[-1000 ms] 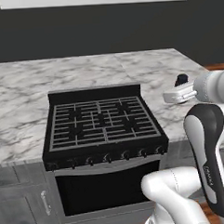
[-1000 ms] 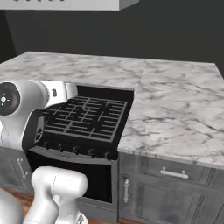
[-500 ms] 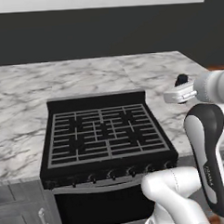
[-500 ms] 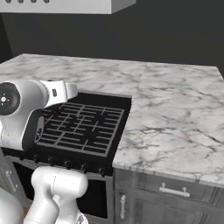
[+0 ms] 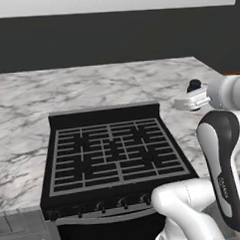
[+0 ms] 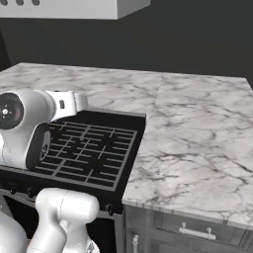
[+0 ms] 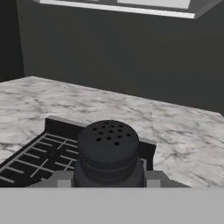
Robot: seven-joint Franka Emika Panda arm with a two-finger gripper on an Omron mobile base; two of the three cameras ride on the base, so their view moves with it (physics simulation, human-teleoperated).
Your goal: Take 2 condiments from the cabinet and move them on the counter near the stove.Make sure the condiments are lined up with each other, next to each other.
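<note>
Short all-black shaker bottle with perforated top [image 7: 108, 153] clamped in the two-finger gripper [image 7: 108, 178], in front of the black gas stove [image 5: 114, 157], short of the white marble counter [image 6: 192, 133].

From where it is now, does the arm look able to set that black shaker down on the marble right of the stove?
Probably yes: the end effector holds the shaker in front of the stove, and the counter to its right looks bare.
</note>
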